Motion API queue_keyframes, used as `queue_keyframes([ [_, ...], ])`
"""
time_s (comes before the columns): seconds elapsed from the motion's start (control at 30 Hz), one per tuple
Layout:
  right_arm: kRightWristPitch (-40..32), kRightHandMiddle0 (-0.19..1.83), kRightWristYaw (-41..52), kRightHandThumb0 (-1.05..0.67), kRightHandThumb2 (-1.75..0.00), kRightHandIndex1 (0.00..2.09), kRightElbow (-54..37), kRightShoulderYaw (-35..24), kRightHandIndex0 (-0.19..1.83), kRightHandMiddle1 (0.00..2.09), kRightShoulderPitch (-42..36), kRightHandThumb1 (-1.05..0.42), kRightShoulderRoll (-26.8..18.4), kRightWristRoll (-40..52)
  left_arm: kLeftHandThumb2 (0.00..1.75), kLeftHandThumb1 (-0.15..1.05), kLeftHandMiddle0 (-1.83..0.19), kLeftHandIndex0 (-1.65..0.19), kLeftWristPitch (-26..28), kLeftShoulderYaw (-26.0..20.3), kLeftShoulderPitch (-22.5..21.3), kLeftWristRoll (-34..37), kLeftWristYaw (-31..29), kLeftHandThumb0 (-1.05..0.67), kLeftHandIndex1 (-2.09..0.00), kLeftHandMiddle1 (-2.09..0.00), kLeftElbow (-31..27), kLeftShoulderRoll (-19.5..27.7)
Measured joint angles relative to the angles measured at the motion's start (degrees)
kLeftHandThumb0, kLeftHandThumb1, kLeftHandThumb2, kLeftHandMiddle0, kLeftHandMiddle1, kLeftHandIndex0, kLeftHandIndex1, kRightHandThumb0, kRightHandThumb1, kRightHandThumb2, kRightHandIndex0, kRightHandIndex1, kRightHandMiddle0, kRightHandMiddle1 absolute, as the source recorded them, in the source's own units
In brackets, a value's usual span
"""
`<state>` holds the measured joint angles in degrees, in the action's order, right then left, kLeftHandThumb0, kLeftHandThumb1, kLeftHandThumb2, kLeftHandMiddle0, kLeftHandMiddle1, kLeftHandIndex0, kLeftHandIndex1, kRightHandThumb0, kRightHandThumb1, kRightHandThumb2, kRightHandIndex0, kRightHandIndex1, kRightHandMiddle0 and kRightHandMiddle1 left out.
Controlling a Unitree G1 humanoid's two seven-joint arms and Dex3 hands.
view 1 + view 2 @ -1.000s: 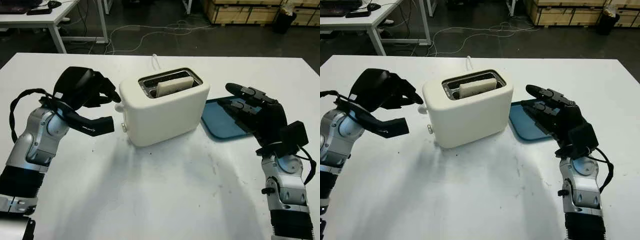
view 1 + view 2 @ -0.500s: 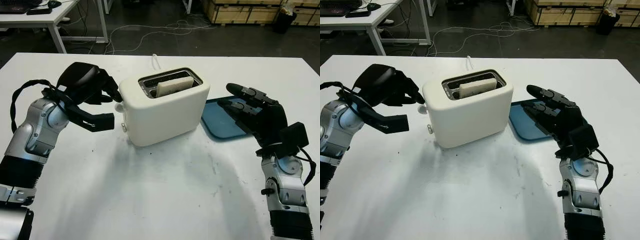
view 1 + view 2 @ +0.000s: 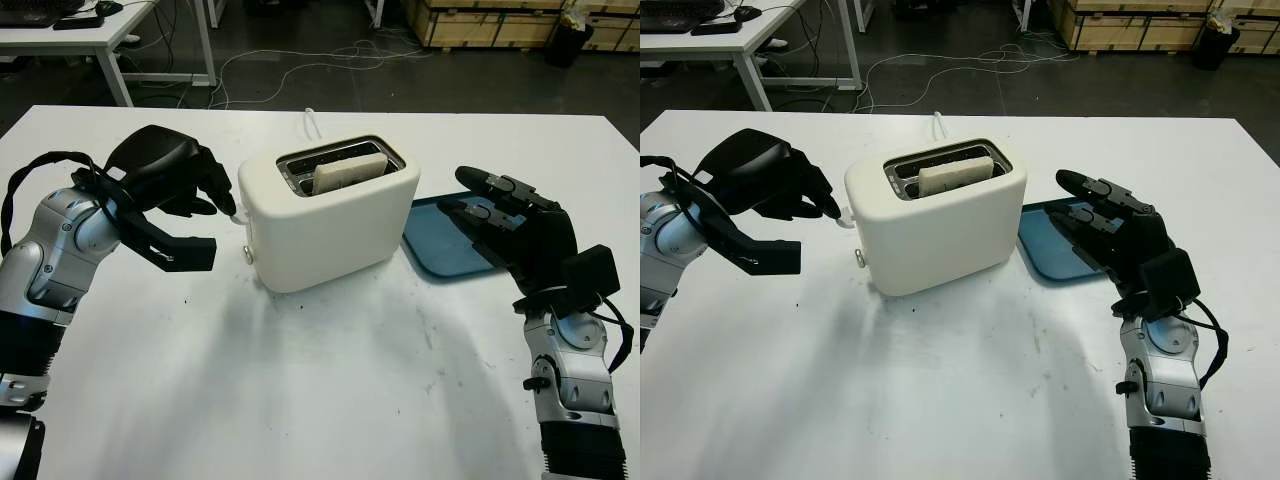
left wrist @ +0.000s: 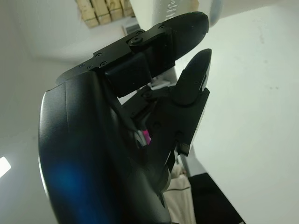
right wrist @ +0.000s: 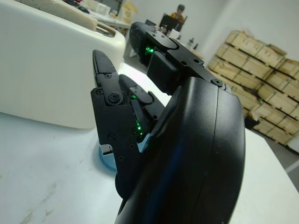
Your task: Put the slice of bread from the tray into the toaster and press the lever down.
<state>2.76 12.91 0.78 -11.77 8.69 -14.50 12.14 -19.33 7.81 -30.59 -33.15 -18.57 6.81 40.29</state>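
The cream toaster stands at the table's middle with the bread slice upright in its slot, top edge showing. A small white lever knob sticks out of its left end. My left hand hovers at that end, fingers curled downward, tips right beside the knob and holding nothing; whether they touch it I cannot tell. The blue tray lies to the right of the toaster. My right hand hangs open over the tray; its fingers point toward the toaster.
A white cable runs off behind the toaster. Bare white tabletop stretches in front. Beyond the far edge are another desk, floor cables and wooden crates. A person sits far off.
My left hand barely moved at the toaster's left end, only turning a little. Bread, toaster and right hand have stayed put.
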Motion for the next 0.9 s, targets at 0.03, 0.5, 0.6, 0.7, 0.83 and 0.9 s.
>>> queue_keyframes([
  [0.03,0.0,0.84,0.0,-0.27,0.00,0.09,0.0,0.0,0.90,0.00,0.0,-0.89,0.0,0.0,0.00,0.73,-1.22,-1.43,0.0,0.1,-0.1,0.0,-0.3,-0.21,-0.01,-0.72,0.0,0.0],
  [0.5,0.0,0.84,0.0,-0.26,0.00,0.08,0.0,-0.1,0.90,0.00,-0.2,-0.89,0.0,-0.1,0.00,0.77,-1.16,-1.41,-2.7,2.8,-4.3,0.0,-0.3,-0.24,0.00,-0.84,5.3,-0.4],
  [0.6,0.0,0.84,0.0,-0.26,0.00,0.08,0.0,-0.1,0.91,0.00,-0.2,-0.89,0.0,-0.1,0.01,0.79,-1.14,-1.40,-2.8,3.4,-5.3,-0.1,-0.3,-0.24,0.00,-0.88,6.4,-0.4],
  [0.7,0.0,0.84,0.0,-0.27,0.00,0.07,0.0,-0.1,0.91,0.00,-0.2,-0.89,0.0,-0.1,0.00,0.79,-1.11,-1.40,-3.0,3.8,-5.7,-0.1,-0.3,-0.24,0.00,-0.94,7.0,-0.5],
  [0.83,0.0,0.83,0.0,-0.28,0.00,0.07,0.0,-0.1,0.91,0.00,-0.2,-0.89,0.0,-0.1,0.00,0.80,-1.08,-1.40,-3.9,4.0,-6.2,-0.1,-0.3,-0.26,0.00,-0.99,8.2,-0.5],
  [0.9,0.0,0.84,0.0,-0.28,0.00,0.07,0.0,-0.1,0.92,0.00,-0.2,-0.89,0.0,-0.1,0.01,0.80,-1.07,-1.41,-4.3,4.0,-6.3,-0.1,-0.2,-0.26,-0.01,-1.01,8.4,-0.5],
])
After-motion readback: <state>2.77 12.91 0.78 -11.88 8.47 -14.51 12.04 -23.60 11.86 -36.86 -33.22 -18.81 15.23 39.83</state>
